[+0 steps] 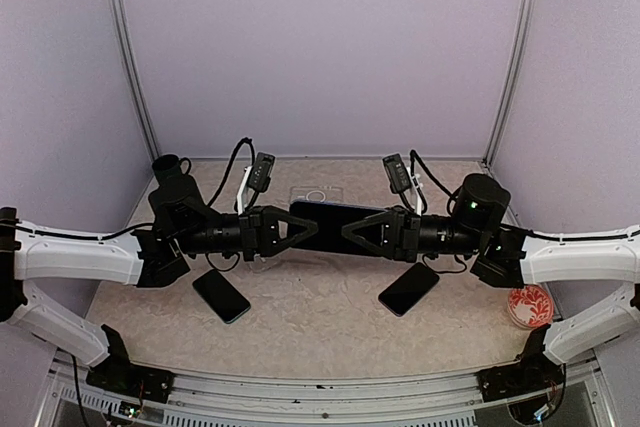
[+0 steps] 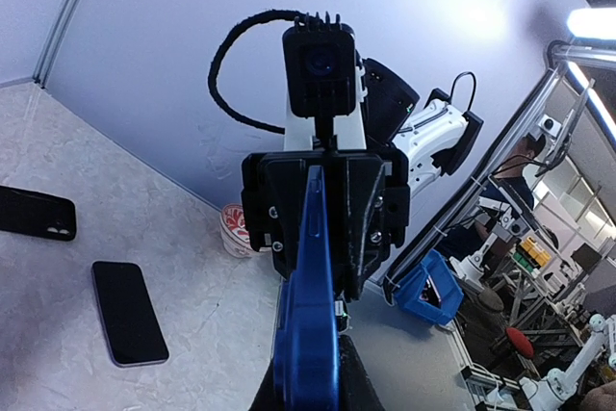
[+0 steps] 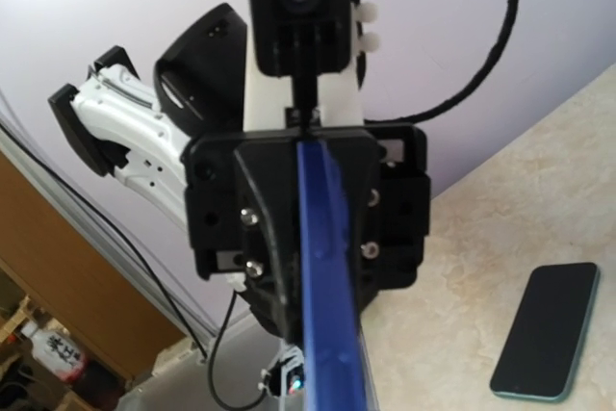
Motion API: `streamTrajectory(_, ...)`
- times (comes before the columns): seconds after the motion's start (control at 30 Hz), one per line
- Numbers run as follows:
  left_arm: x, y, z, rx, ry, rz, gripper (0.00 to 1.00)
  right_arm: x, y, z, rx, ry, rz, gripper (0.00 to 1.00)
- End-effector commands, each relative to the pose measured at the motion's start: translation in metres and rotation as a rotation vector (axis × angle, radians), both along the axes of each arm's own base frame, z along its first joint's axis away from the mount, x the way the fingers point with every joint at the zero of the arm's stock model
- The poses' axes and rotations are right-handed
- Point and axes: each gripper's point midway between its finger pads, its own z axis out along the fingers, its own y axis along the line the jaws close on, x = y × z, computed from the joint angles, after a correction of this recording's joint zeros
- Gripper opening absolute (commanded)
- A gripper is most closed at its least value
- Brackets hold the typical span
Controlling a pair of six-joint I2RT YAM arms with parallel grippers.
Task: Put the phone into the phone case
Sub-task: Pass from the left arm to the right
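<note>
The left arm [image 1: 75, 252] reaches in over the worktop [image 1: 320, 332], and its pincer [image 1: 305, 228] is closed narrow on the left end of a flat dark slab with a blue rim [image 1: 331, 215], seemingly the phone. Whether the blue is a case around it cannot be told. The slab hangs level above the worktop, in the middle, bridging the two arms. Below and to the left of the slab, on the near side, a black phone [image 1: 221, 295] lies flat on the worktop, apart from everything else. Just behind the slab, toward the back wall, a clear phone case [image 1: 315, 194] lies flat on the worktop, partly hidden by it. Below and to the right of the slab, a second black phone [image 1: 408, 289] lies flat, tilted the opposite way. The right pincer [image 1: 352, 230] meets the slab's right end, and the wrist views show the blue edge running straight between its fingers, which sit close against it on both sides. Farther right of the slab, near the right arm's elbow, sits a small round dish with a red pattern [image 1: 529, 305].
</note>
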Motion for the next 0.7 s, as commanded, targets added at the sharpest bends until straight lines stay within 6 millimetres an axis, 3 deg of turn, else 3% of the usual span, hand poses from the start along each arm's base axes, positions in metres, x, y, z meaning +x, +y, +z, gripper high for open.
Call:
streamTrajectory(0.0,0.035,0.006,-0.007,0.019,0.016,0.136,0.01,-0.022,-0.003,0.024,0.082,-0.066,0.100,0.14)
streamTrajectory(0.23,0.038,0.008,-0.010,0.023,0.033,0.141,0.11,-0.022,-0.003,0.021,0.074,-0.083,0.092,0.00)
streamTrajectory(0.37,0.041,0.011,-0.013,0.026,0.046,0.148,0.31,-0.020,-0.003,0.020,0.070,-0.085,0.083,0.00)
streamTrajectory(0.67,0.063,0.038,-0.018,0.052,0.053,0.256,0.92,-0.010,-0.007,0.015,0.029,-0.100,0.004,0.00)
